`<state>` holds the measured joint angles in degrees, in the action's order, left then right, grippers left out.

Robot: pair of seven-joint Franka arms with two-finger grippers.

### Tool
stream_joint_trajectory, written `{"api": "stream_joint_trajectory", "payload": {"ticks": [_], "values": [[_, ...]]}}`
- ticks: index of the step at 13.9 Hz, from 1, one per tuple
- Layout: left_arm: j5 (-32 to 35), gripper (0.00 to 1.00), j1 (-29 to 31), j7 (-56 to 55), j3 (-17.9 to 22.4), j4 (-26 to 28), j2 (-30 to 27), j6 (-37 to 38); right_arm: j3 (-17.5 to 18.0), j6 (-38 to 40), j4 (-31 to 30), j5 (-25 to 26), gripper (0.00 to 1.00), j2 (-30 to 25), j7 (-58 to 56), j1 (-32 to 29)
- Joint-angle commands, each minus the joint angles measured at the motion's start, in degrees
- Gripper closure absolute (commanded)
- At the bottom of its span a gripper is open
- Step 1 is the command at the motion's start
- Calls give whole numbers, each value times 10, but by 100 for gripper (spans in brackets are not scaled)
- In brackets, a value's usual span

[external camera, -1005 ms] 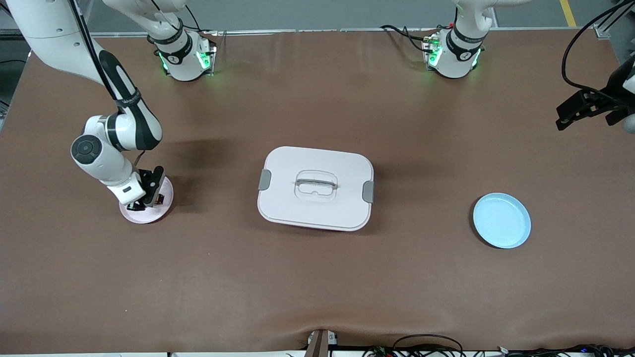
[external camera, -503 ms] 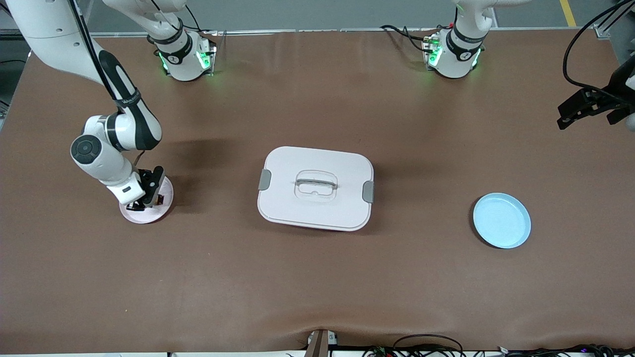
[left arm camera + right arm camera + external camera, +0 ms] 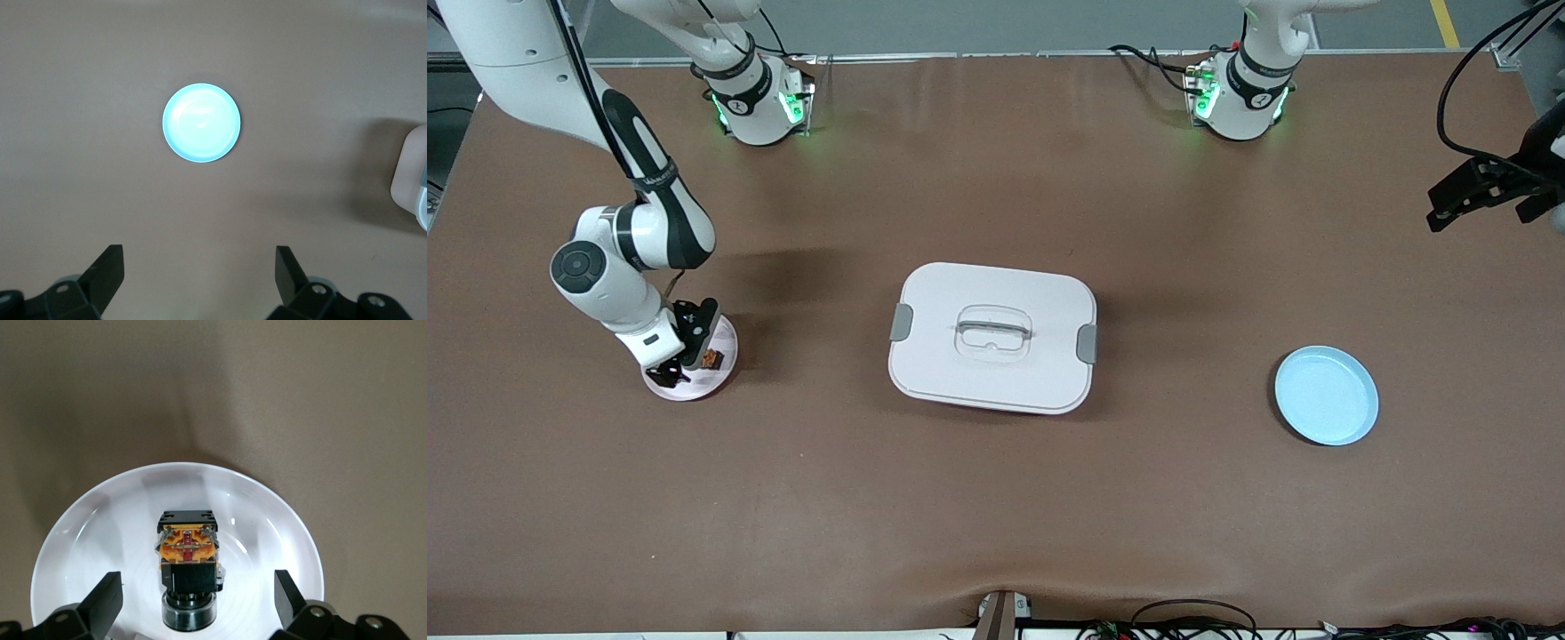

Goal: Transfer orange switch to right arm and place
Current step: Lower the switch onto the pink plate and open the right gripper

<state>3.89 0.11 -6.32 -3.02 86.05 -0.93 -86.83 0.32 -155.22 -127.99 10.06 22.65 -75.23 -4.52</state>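
Lying free on pink plate [image 3: 720, 366] at right arm's end of table: switch [image 3: 188, 568], orange top showing, touching neither finger [image 3: 105, 600]. Hovering just above it, fingers spread wide to either side: right gripper [image 3: 679, 356]. Waiting over table edge at left arm's end, fingers apart, gripping nothing: left gripper [image 3: 199, 280]. Sitting bare near that end: blue plate [image 3: 1326, 396]. Resting mid-table between plates: white box [image 3: 993, 337].

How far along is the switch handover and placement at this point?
Nearly done: the orange switch sits on the pink plate, and the right hand is open just above it, fingers clear of it. The left hand waits open, high above the blue plate. Only lifting the right arm away looks left.
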Motion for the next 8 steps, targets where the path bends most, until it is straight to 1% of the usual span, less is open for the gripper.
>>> {"api": "stream_joint_trajectory", "payload": {"ticks": [1, 3, 8], "values": [[-11, 0, 0, 16, 5, -5, -1, 0, 8, 5, -2, 10, 0, -20, 4, -8], [-11, 0, 0, 15, 5, -5, -1, 0, 9, 23, 6, 10, 0, -26, 3, -6], [-11, 0, 0, 16, 3, -1, -1, 15, 13, 119, 58, 10, 0, -49, 4, -3]]}}
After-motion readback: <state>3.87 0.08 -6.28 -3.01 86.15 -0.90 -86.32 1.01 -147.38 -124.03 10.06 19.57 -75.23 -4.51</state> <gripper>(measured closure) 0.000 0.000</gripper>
